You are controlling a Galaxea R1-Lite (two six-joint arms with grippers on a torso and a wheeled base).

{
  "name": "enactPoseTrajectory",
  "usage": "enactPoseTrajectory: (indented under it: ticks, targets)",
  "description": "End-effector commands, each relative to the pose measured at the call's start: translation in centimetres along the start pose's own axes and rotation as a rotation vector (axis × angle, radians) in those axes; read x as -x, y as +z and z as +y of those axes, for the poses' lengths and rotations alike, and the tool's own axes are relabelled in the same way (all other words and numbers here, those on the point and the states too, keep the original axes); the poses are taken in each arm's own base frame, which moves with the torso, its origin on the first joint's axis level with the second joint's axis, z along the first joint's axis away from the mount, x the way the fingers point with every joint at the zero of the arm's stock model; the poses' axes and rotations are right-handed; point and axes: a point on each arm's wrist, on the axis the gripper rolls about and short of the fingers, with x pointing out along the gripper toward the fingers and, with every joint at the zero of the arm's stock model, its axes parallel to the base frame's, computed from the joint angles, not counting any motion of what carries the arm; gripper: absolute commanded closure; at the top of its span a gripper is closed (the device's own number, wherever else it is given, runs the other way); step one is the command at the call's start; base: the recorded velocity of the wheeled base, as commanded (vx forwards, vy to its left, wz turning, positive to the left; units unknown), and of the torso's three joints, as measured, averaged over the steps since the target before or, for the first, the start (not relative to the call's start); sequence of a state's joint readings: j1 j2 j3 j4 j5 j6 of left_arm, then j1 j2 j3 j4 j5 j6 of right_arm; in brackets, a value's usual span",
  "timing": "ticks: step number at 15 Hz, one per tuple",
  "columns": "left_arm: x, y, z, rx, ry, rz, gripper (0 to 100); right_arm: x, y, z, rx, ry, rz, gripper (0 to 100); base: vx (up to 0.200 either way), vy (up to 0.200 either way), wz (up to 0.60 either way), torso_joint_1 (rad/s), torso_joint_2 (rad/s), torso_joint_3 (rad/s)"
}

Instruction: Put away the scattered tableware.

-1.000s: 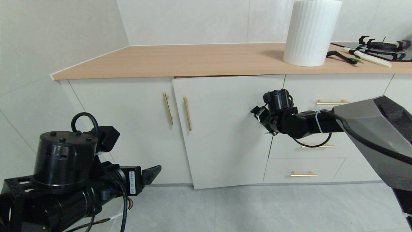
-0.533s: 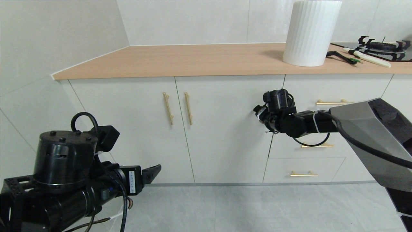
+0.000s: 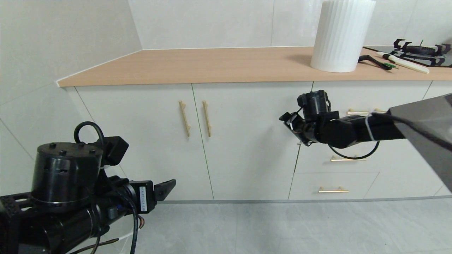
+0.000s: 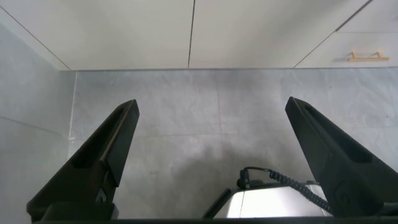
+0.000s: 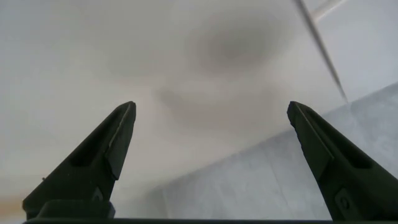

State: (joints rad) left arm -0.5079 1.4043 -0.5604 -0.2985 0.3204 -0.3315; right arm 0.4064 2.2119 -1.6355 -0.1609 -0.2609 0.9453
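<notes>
Your right gripper (image 5: 210, 109) hangs in front of the cabinet, just off the door (image 3: 247, 141) near its right edge, below the counter (image 3: 212, 65). Its jaws are spread wide with nothing between them, and the wrist view looks straight onto the pale door face. You cannot tell from these views whether a fingertip touches the door. Both doors sit flush and shut.

Your left gripper (image 4: 211, 107) is held low at the left, well apart from the cabinet and above the grey floor (image 4: 205, 137). Its jaws are also wide and empty.

The tableware lies on the counter at the far right. A black-handled utensil (image 3: 374, 62) is just beside the white ribbed canister (image 3: 340, 35). A white-handled one (image 3: 406, 64) lies near it, towards the stove (image 3: 420, 51).
</notes>
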Motion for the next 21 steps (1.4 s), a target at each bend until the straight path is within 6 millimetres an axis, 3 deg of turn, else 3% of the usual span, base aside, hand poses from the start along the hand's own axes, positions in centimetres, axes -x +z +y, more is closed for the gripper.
enactPoseTrajectory:
  ticks: [1,3,5,7,8,9,10,11,12,15,18,21]
  targets:
    - [1.6,0.7,0.3,0.0,-0.017,-0.061,0,11.6,4.4,2.8,0.043,0.148,-0.058,0,0.0,0.0,0.0,0.0,0.0,0.0]
    - [4.1,0.8,1.3,-0.024,-0.029,-0.131,0,18.4,6.6,2.0,0.151,0.186,-0.137,0,0.0,0.0,0.0,0.0,0.0,0.0]
    - [6.4,0.0,2.7,-0.033,0.008,-0.188,0,24.4,8.3,-1.0,0.249,0.154,-0.243,0,0.0,0.0,0.0,0.0,0.0,0.0]
    - [9.4,-1.2,4.5,-0.065,0.066,-0.257,0,32.0,8.4,-5.0,0.338,0.152,-0.362,0,0.0,0.0,0.0,0.0,0.0,0.0]
    - [10.9,-1.7,5.1,-0.082,0.074,-0.293,0,34.8,8.0,-6.7,0.379,0.174,-0.404,0,0.0,0.0,0.0,0.0,0.0,0.0]
    - [13.3,-3.1,6.3,-0.114,0.077,-0.34,0,39.3,7.4,-9.0,0.45,0.212,-0.501,0,0.0,0.0,0.0,0.0,0.0,0.0]
    - [14.9,-4.2,7.2,-0.14,0.09,-0.353,0,42.6,7.0,-10.5,0.479,0.248,-0.584,0,0.0,0.0,0.0,0.0,0.0,0.0]
    - [15.6,-4.8,7.6,-0.148,0.112,-0.355,0,44.1,6.7,-11.3,0.496,0.257,-0.618,0,0.0,0.0,0.0,0.0,0.0,0.0]
    - [17.5,-6.3,8.6,-0.151,0.178,-0.384,0,47.4,5.6,-13.6,0.565,0.243,-0.69,0,0.0,0.0,0.0,0.0,0.0,0.0]
    - [20.1,-9.2,9.6,-0.146,0.288,-0.476,0,49.8,2.1,-18.0,0.581,0.068,-0.747,0,0.0,0.0,0.0,0.0,0.0,0.0]
    - [21.4,-11.3,9.7,-0.186,0.381,-0.514,0,50.0,-1.7,-20.7,0.603,-0.058,-0.831,0,0.0,0.0,0.0,0.0,0.0,0.0]
    - [21.4,-11.9,9.3,-0.122,0.452,-0.528,0,49.9,-3.8,-22.0,0.602,-0.131,-0.898,0,0.0,0.0,0.0,0.0,0.0,0.0]
